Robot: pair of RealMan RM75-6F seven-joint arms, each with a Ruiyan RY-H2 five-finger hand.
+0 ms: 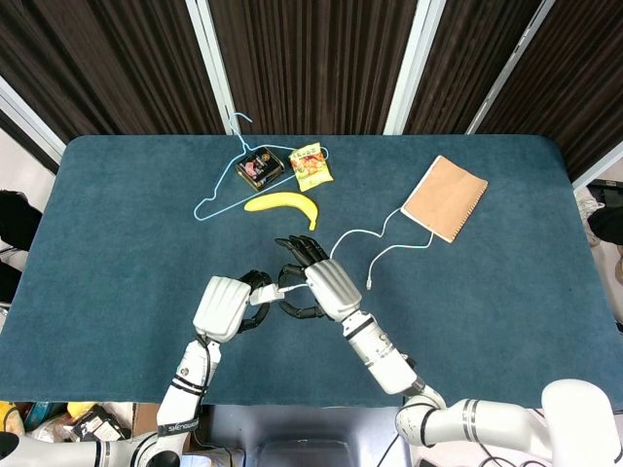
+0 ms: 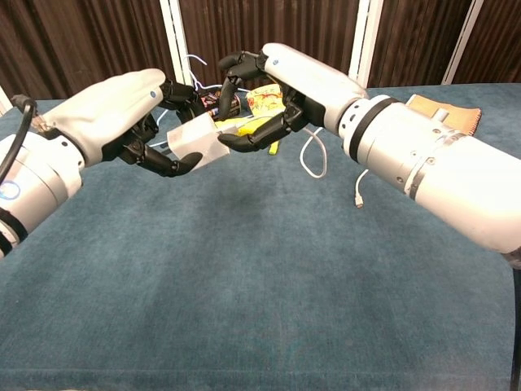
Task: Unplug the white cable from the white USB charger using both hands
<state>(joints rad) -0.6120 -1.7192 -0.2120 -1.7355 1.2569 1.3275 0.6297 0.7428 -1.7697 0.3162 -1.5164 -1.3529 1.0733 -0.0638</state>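
Note:
My left hand [image 1: 224, 307] grips the white USB charger [image 1: 261, 295] a little above the table; in the chest view that left hand [image 2: 110, 114] holds the charger [image 2: 192, 140] with its plug end pointing right. The white cable [image 1: 352, 233] runs from the charger past my right hand toward the notebook, and its free connector [image 2: 356, 201] lies on the cloth. My right hand [image 1: 326, 284] is right beside the charger. Its fingers [image 2: 244, 138] are spread above and below the plug end, with a gap showing between them.
On the blue table [image 1: 127, 224], a banana [image 1: 282, 202], a blue wire hanger [image 1: 219, 190], a dark tin [image 1: 261, 167] and a snack packet [image 1: 311, 165] lie at the back. A brown notebook [image 1: 445, 197] lies at the back right, over the cable's far loop.

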